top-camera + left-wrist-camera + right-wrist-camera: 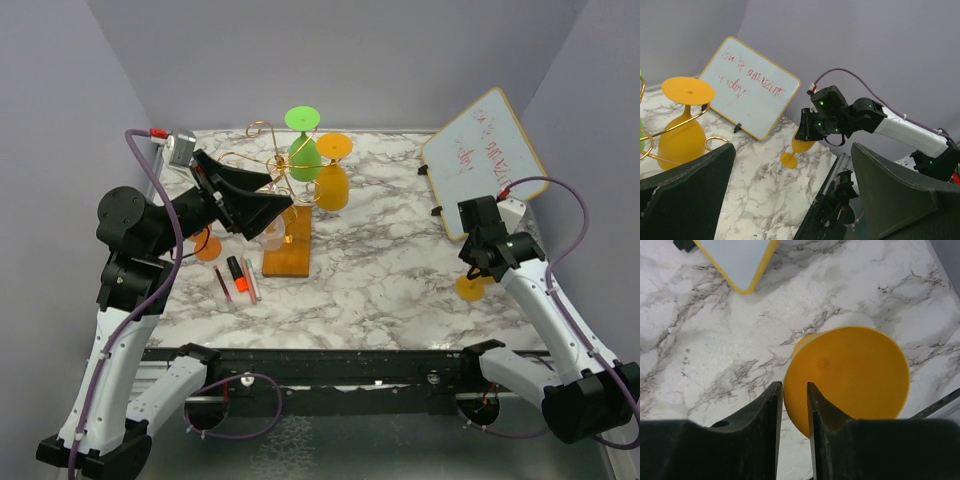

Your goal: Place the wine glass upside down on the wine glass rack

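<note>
An orange wine glass stands upright on the marble near the right front corner, and its bowl fills the right wrist view. My right gripper hangs over it. Its jaws stand a narrow gap apart astride the bowl's near rim, one fingertip over the bowl and the other outside it. The wine glass rack, gold wire on a wooden base, stands at centre left. A green glass and an orange glass hang on it upside down. My left gripper hovers wide open beside the rack, holding nothing.
A yellow-framed whiteboard leans at the back right, close behind the right arm. Several markers and another orange glass lie left of the rack's base, under the left arm. The table's front rail runs along the near edge.
</note>
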